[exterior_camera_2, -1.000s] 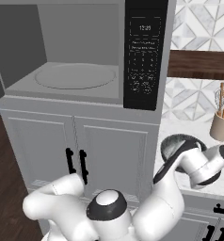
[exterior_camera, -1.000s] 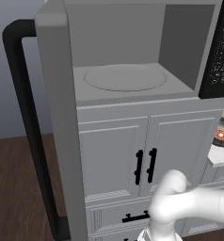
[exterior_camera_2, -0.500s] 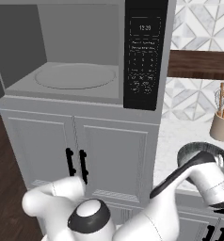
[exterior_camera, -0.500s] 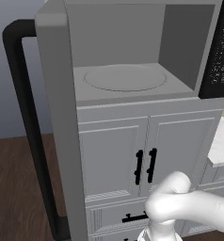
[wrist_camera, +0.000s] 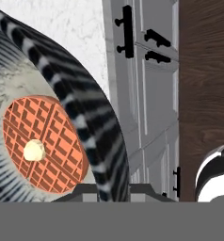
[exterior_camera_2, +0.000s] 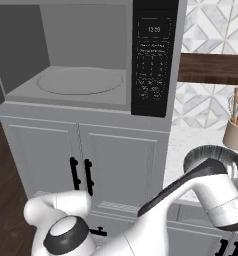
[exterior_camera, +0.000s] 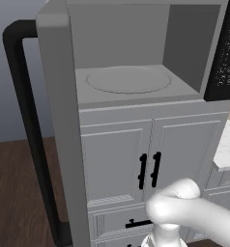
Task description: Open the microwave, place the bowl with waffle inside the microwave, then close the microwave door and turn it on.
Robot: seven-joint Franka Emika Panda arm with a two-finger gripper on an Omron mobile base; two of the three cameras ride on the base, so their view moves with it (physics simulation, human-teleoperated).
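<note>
Simulated kitchen with grey cabinetry, dark wood floor and patterned tile wall.

Grey panelled cabinets (exterior_camera: 150, 149) with short black handles (exterior_camera_2: 80, 175) stand on a dark brown wood floor (exterior_camera: 15, 193). To the right, a white marble counter (exterior_camera_2: 191, 150), geometric grey-white wall tiles (exterior_camera_2: 211, 25), a dark wooden shelf (exterior_camera_2: 213, 69), and a beige utensil holder (exterior_camera_2: 236, 134).

The microwave (exterior_camera: 136, 72) is being viewed from behind the arm by both base cameras, from high left and high right, so its open cavity and the cabinets (exterior_camera_2: 81, 155) below are being shared. The bowl (wrist_camera: 62, 122) is being framed very closely by the hand camera, with cabinets at 1 o'clock.
</note>
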